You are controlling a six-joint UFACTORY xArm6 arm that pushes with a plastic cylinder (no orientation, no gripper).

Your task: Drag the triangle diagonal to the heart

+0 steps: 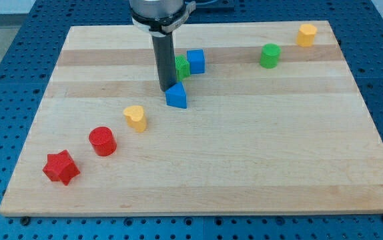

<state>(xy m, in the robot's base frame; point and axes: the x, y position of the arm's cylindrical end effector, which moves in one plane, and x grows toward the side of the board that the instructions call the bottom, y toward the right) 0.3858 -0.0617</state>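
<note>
Here, tip: my tip (165,89) is the blunt end of a smooth dark rod; it holds nothing and rests on the board, touching the upper left edge of the blue triangle (177,97).
Task block: the blue triangle, a matte plastic wedge, lies near the board's middle, up and to the view's right of the yellow heart (136,117).
Heart: yellow, lobed, well apart from the triangle.
Behind the rod: a green block (182,67), shape partly hidden, touching a blue cube (195,61).
Left corner: red cylinder (102,141) and red star (61,167).
Upper right: green cylinder (269,56); a yellow block (305,35), shape unclear.
Board: pale wooden board (258,153) with striped grain, holding all blocks.
</note>
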